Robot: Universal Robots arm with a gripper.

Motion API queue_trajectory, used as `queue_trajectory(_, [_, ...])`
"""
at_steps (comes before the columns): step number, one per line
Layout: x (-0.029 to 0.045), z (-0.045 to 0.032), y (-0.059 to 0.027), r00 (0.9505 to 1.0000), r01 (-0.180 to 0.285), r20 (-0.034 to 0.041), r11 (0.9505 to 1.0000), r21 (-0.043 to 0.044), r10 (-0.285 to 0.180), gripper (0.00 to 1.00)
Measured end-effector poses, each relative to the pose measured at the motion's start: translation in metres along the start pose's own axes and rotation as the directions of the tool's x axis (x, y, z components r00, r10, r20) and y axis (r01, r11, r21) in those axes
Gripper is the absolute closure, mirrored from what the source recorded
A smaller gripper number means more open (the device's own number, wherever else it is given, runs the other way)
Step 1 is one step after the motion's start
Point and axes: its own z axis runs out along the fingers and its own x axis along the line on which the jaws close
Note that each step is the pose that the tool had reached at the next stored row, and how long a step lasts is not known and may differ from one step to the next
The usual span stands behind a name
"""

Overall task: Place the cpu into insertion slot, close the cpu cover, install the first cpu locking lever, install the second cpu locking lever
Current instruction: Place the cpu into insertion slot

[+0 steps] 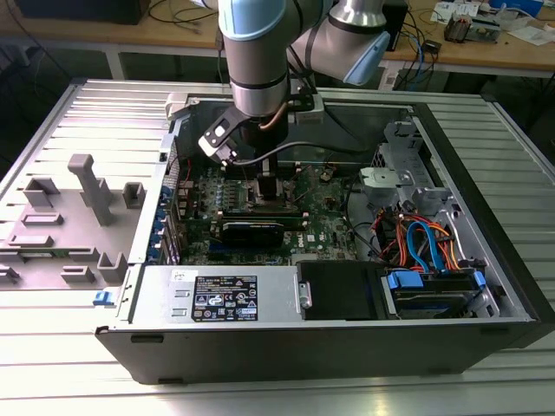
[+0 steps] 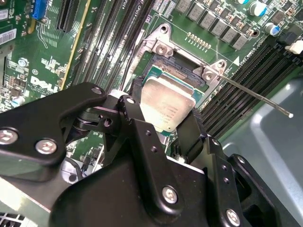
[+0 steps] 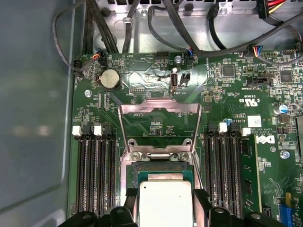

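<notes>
My gripper (image 1: 269, 192) reaches down into the open computer case, over the green motherboard (image 1: 325, 227). It is shut on the cpu (image 2: 166, 108), a flat silver-grey square pinched between the two black fingers (image 2: 137, 111). In both wrist views the cpu (image 3: 165, 204) lies over the insertion slot (image 3: 160, 169), whose dark centre still shows beyond the chip's far edge. I cannot tell whether the chip is seated. The cpu cover (image 3: 161, 109) stands swung open behind the slot. A thin locking lever (image 2: 255, 97) sticks out raised beside the slot.
Long black memory slots (image 3: 94, 175) flank the socket on both sides. Cables (image 3: 156, 19) run along the case wall behind the board. In the exterior view a graphics card (image 1: 251, 230), a power supply (image 1: 221, 295) and a drive bay with blue and orange cables (image 1: 425, 247) surround the board.
</notes>
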Motion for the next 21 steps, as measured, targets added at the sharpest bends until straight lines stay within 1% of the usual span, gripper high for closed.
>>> queue_trajectory(2, [0.0000,0.0029,-0.0004,1.0000,0.000,0.0001,1.0000,0.0000,0.000,0.45])
queue_trajectory(10, [0.0001,0.0043,-0.0004,1.0000,0.000,0.0003,1.0000,-0.0002,0.000,0.45])
queue_trajectory(12, [0.0003,0.0046,-0.0004,1.0000,-0.001,0.0013,1.0000,0.0000,0.001,0.45])
queue_trajectory(18, [0.0004,0.0090,-0.0009,1.0000,-0.001,0.0024,1.0000,-0.0002,0.001,0.45])
queue_trajectory(19, [0.0005,0.0096,-0.0010,1.0000,0.000,0.0044,1.0000,-0.0003,0.000,0.45])
queue_trajectory(20, [0.0017,0.0124,-0.0013,0.9992,0.006,0.0390,1.0000,-0.0001,-0.006,0.45])
queue_trajectory(21, [0.0018,0.0106,-0.0011,0.9993,0.006,0.0381,1.0000,-0.0003,-0.006,0.45])
